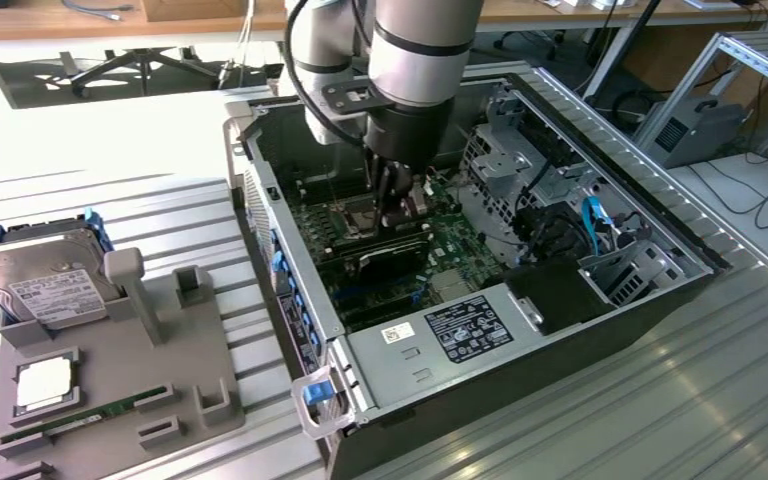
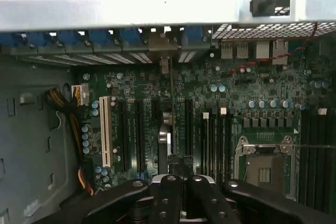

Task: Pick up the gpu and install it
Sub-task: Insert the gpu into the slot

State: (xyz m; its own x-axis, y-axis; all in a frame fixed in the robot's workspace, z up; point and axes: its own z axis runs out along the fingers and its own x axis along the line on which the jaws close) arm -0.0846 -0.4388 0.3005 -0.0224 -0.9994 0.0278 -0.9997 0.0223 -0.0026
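My gripper (image 1: 392, 222) reaches down inside the open computer case (image 1: 267, 250), low over the motherboard (image 1: 458, 245). The fingers (image 2: 202, 195) are pressed together and shut above the gpu (image 2: 165, 132), a thin dark card seen edge-on. It runs away from the fingers between the black expansion slots, and its silver bracket (image 2: 160, 51) meets the case's rear slot openings. From the exterior view the gpu (image 1: 395, 262) is a dark slab standing on edge on the board just under the fingers. Whether its edge sits fully in a slot is hidden.
Beside the case on the exterior view's left, a grey holder (image 1: 157, 375) carries a silver hard drive (image 1: 44, 287), a CPU (image 1: 43, 384) and a green RAM stick (image 1: 84, 414). Inside the case are the CPU socket (image 2: 265, 167), a white slot (image 2: 105, 129), cables (image 2: 63, 106) and a drive cage (image 1: 518, 150).
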